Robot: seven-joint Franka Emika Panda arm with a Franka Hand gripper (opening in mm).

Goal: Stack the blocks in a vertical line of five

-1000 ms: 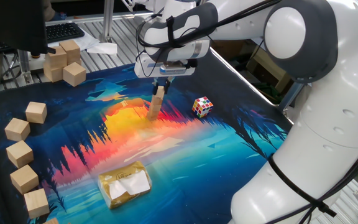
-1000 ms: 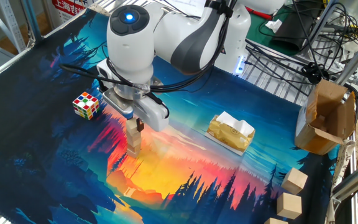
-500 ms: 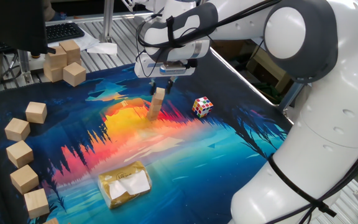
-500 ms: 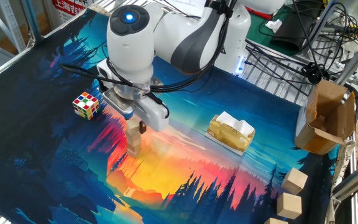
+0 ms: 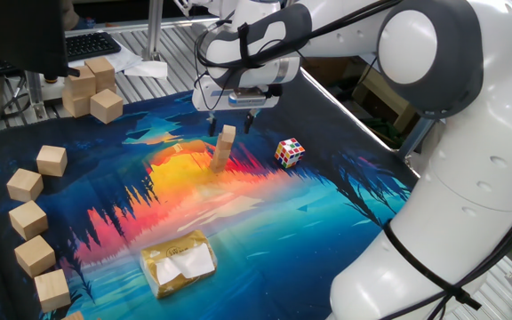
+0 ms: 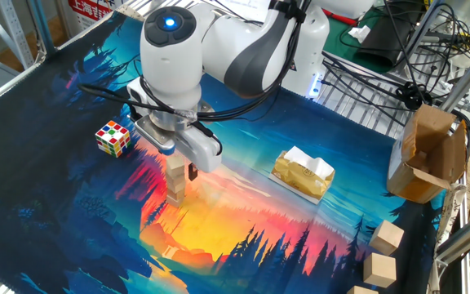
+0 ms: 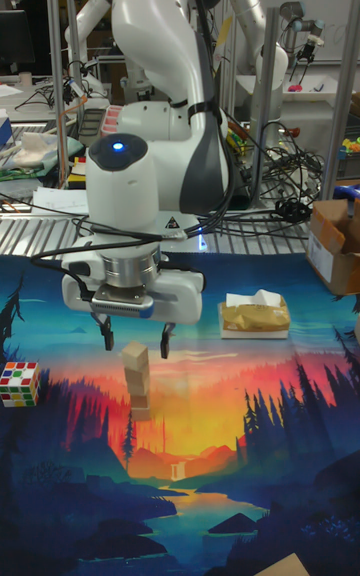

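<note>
**Lift straight up and leave the stack alone**

You work on a big printed mat [image 5: 327,222] with a sunset picture, and the white arm [image 6: 219,41] reaches over its middle. Around the edge you see the larger pale wooden cubes [image 5: 29,218], a tissue pack [image 5: 179,260] and the multicoloured puzzle cube [image 5: 290,152]; none of them belongs to this task.

The gripper [image 7: 136,338] hangs just above the stack of blocks [image 7: 135,379]. Its fingers stand wide apart and hold nothing; the top block sits below and between the two fingertips, and I judge it free of both.

The stack stands near the centre of the mat, on the orange part. In the tall fixed view I count about four or five small blocks, but the seams are hard to tell. In one fixed view the column leans a little, so it looks not very stable.

For this step, raise the gripper vertically first. Do not move sideways until both fingertips are clearly higher than the top block, because a small touch can tip the column. I cannot tell whether more blocks are needed for five.
</note>
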